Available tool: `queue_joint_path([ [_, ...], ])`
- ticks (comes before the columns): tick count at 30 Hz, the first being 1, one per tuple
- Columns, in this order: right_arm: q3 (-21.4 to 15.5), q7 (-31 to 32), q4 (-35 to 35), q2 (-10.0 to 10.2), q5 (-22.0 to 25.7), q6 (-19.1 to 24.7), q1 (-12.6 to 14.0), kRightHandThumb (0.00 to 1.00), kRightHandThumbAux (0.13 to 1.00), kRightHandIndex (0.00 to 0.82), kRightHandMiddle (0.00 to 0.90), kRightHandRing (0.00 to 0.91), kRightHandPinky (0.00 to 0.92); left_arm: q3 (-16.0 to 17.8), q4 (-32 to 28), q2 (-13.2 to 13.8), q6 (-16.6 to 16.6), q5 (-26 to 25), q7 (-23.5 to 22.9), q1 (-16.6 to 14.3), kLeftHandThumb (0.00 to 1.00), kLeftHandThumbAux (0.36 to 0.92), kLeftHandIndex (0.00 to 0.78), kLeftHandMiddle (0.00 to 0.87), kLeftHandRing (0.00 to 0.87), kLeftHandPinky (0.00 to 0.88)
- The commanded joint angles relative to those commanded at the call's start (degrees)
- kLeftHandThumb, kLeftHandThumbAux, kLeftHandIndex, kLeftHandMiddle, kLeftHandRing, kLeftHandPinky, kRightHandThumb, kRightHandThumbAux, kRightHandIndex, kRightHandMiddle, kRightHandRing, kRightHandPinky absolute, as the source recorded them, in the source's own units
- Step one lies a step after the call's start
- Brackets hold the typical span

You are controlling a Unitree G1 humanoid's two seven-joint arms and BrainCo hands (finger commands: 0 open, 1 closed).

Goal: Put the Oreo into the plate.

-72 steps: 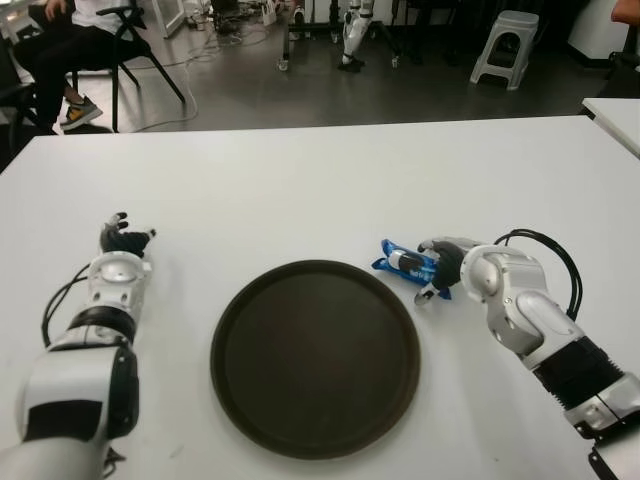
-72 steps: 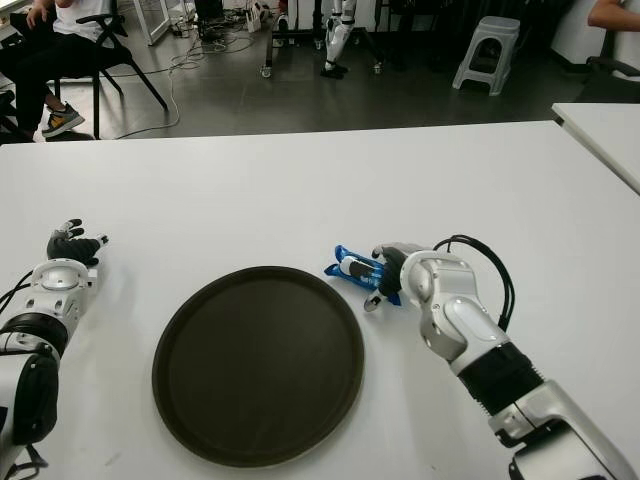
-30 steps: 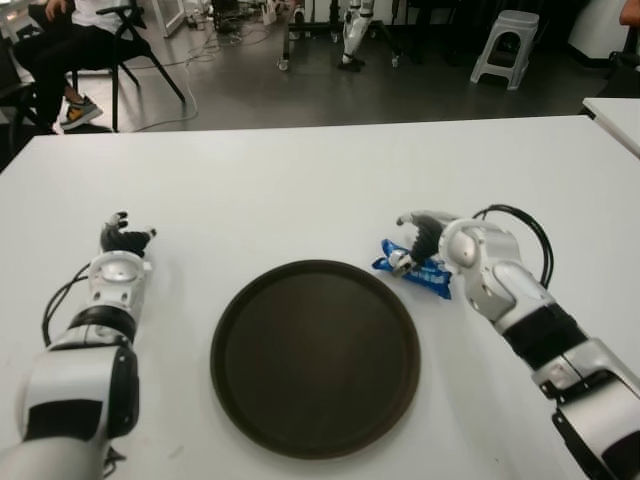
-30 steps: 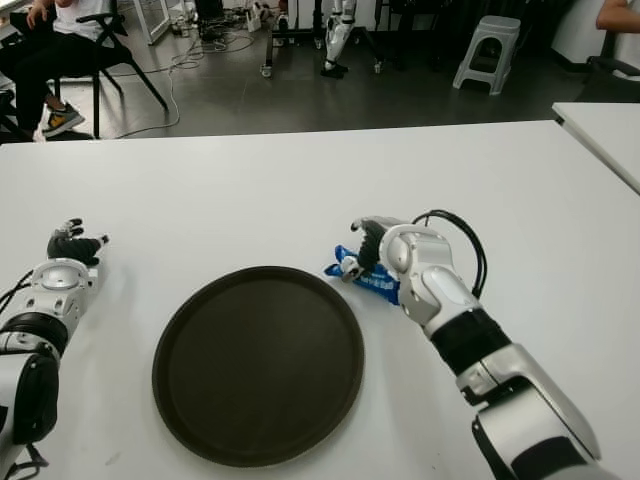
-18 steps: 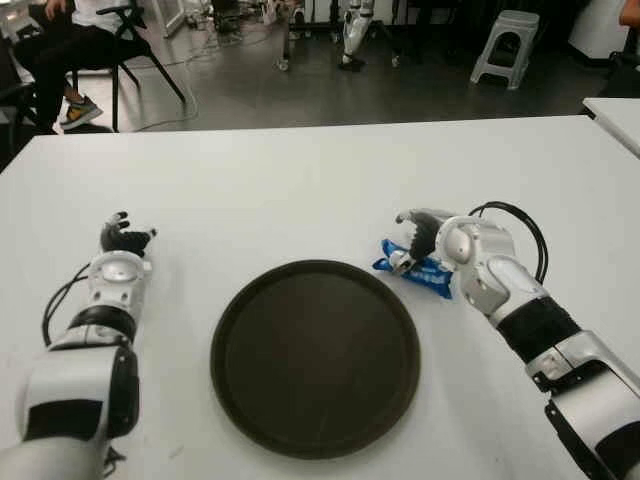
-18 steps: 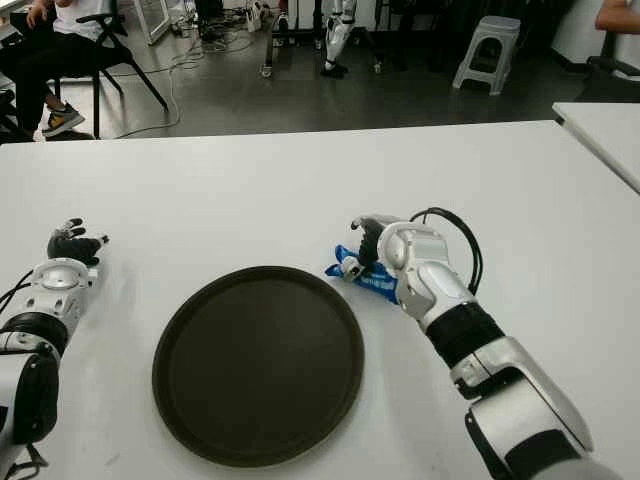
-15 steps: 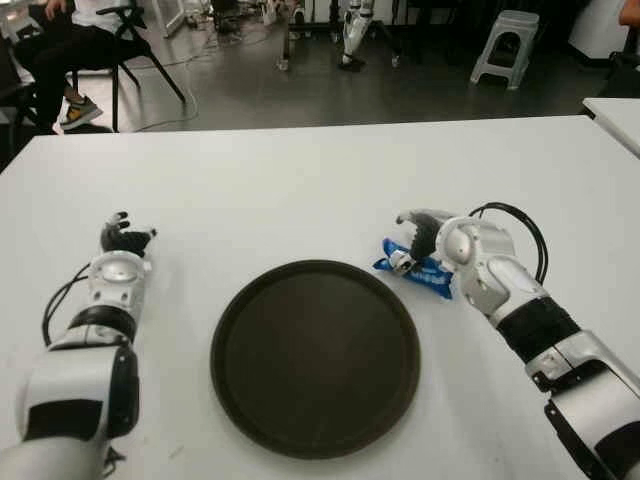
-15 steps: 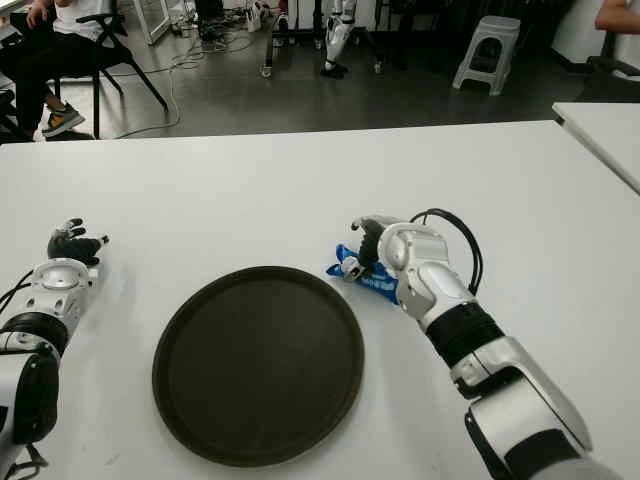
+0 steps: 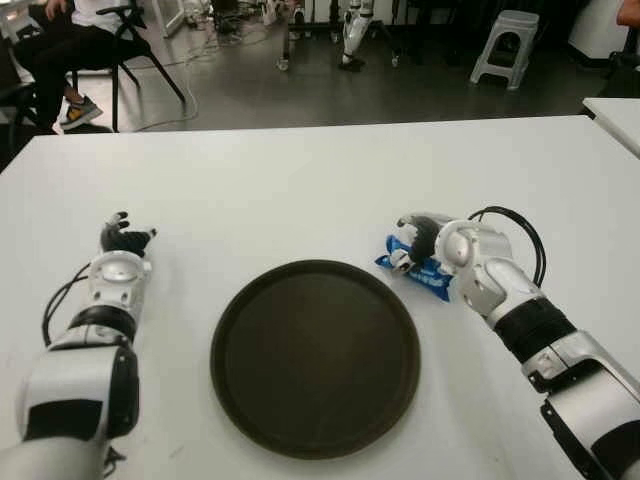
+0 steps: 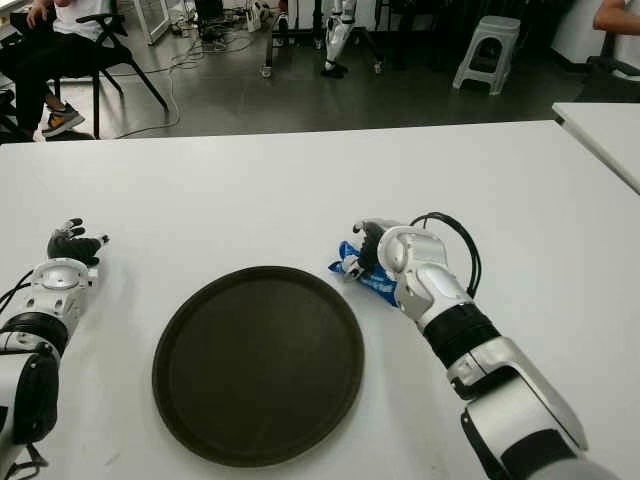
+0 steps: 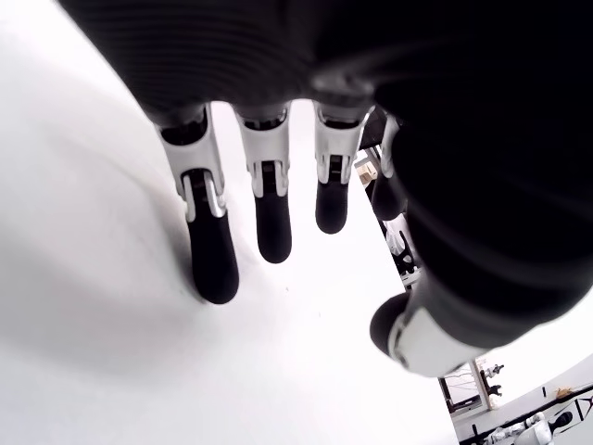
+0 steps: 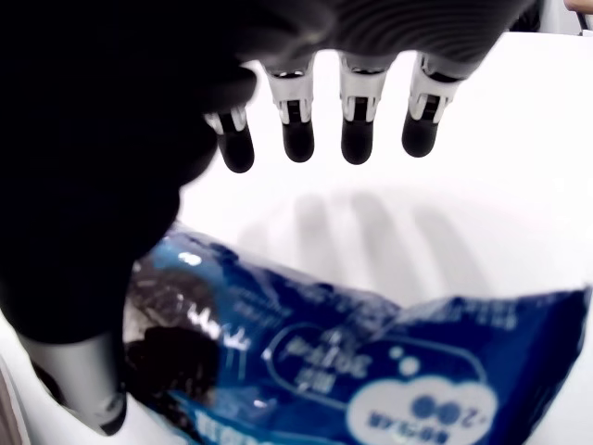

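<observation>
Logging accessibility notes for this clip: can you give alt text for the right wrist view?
The right hand hovers open over a blue Oreo packet lying on the white table, four fingers extended above it and the thumb beside the packet's end.

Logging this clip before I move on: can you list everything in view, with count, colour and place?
Oreo pack: one, blue, on the table just right of the plate, under the right hand.
Plate: one, dark brown, round, near middle of the table.
Table: one, white.
Stool: one, grey, on the floor behind.
Chair: one, black, far left, a person seated.
Left hand: fingers relaxed, left of the plate, holding nothing.
Right hand: fingers spread over the pack, not closed.
</observation>
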Motion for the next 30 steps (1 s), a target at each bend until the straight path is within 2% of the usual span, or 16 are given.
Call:
queue_joint_path([
  [14, 0.5, -0.3, -0.6, -1.2, 0.1, -1.7, 1.2, 0.0, 0.72, 0.04, 0.086, 0.053, 0.0, -0.2, -0.1, 0.1, -0.2, 0.3, -0.1, 0.1, 0.254, 0.763, 0.07, 0.124, 0.147, 0.151],
  [30, 0.9, 0.6, -2.7, -2.5, -0.1, -0.9, 3.5, 0.0, 0.729, 0.04, 0.095, 0.059, 0.0, -0.1, -0.1, 0.1, -0.7, 0.1, -0.2, 0.2, 0.276, 0.774, 0.081, 0.137, 0.162, 0.17],
])
